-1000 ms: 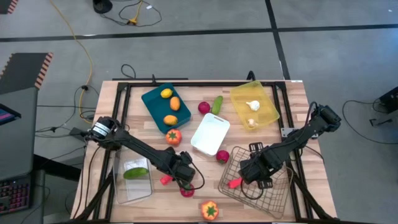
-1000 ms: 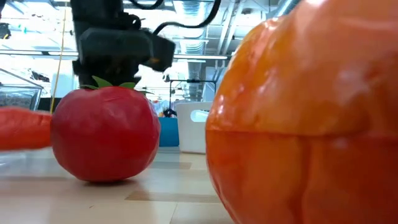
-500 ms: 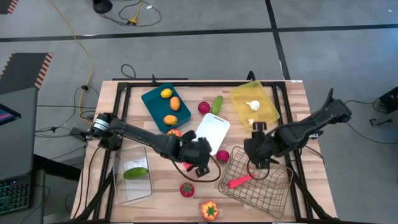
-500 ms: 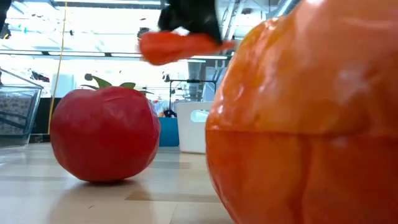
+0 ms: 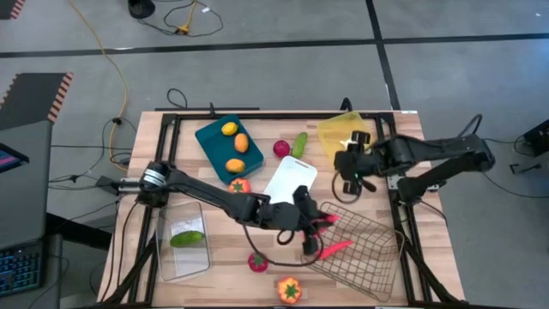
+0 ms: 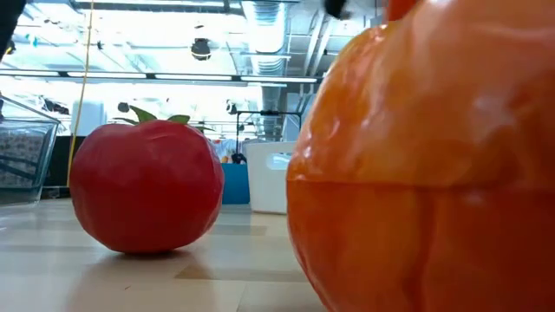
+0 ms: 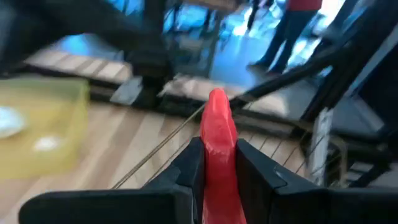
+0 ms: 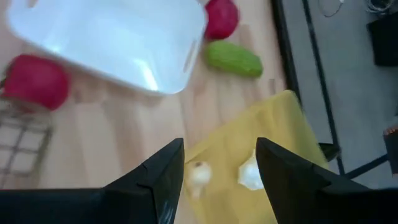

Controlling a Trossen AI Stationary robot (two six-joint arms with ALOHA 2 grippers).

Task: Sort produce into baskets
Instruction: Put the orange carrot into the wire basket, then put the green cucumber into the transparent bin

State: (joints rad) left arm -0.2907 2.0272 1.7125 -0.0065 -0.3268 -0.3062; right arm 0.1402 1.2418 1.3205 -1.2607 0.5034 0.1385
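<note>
My left gripper (image 5: 314,220) is shut on an orange-red carrot (image 7: 217,140), above the near-left rim of the wire mesh basket (image 5: 364,257). A second carrot (image 5: 335,249) lies in that basket. My right gripper (image 5: 352,168) is open and empty above the near end of the yellow tray (image 5: 339,130), which holds two white garlic pieces (image 8: 199,173). The teal tray (image 5: 208,137) holds three citrus fruits. A cucumber (image 5: 187,239) lies in the clear bin (image 5: 184,266). The white tray (image 5: 289,183) stands in the middle. My left gripper pinches the carrot between its two fingers (image 7: 188,171), which lie along the carrot's two sides. The carrot's tip (image 7: 216,99) sticks out beyond the fingertips. The carrot is lifted clear of the table, roughly level, pointing toward the table's right edge.
A tomato (image 5: 257,262) and an orange-red pepper (image 5: 289,290) lie near the front edge; they fill the low view. Another tomato (image 5: 240,185) lies beside the teal tray. A red onion (image 5: 280,148) and a cucumber (image 5: 299,143) lie behind the white tray.
My left gripper has taken the carrot up from the table beside the clear bin and carried it toward the right edge, to the wire basket. My right gripper has risen out of the basket and gone toward the far edge, over the yellow tray; the other carrot stays in the basket.
</note>
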